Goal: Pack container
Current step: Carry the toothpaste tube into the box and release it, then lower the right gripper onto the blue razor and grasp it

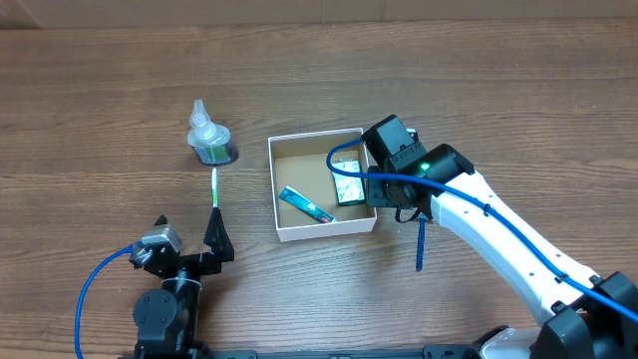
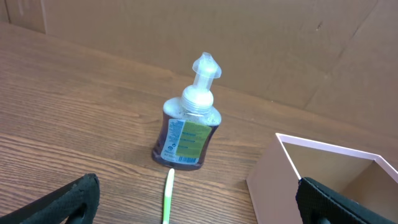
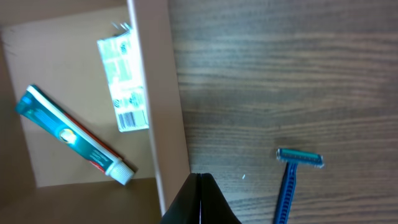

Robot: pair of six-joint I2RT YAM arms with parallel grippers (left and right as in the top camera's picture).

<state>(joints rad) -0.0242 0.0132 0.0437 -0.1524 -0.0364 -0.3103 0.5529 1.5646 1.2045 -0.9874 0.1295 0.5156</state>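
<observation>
Found the left gripper (image 2: 202, 198) nearest, at about seven o'clock on the table (image 1: 90, 110), spread wide and holding nothing. Noted just ahead of it, toward twelve, a green and white toothbrush (image 1: 214, 186) lying flat. Spotted a blue razor (image 3: 291, 180) at four o'clock from the container (image 1: 324, 231), near its right wall but not touching. Placed the right gripper (image 3: 199, 190) over that same wall, close to the four o'clock corner, fingers pressed together to a point with nothing seen between them. Located the container at the middle of the table, already holding a toothpaste tube (image 3: 71, 138) lying slantwise on the brown floor and a small printed packet (image 3: 124, 84) close by the three o'clock wall. Saw farthest off, at ten o'clock from the container and well apart, a clear pump bottle (image 2: 186, 134) standing upright. Judged the packing partly done, with razor, toothbrush and bottle outside, and the step in hand to be going for the next item. Reckoned the razor the natural pick for the right side: called for opening the fingers, swinging toward four o'clock, descending over the thin handle and pinching low against the wood. Reckoned the toothbrush equally ready for the open left gripper.
</observation>
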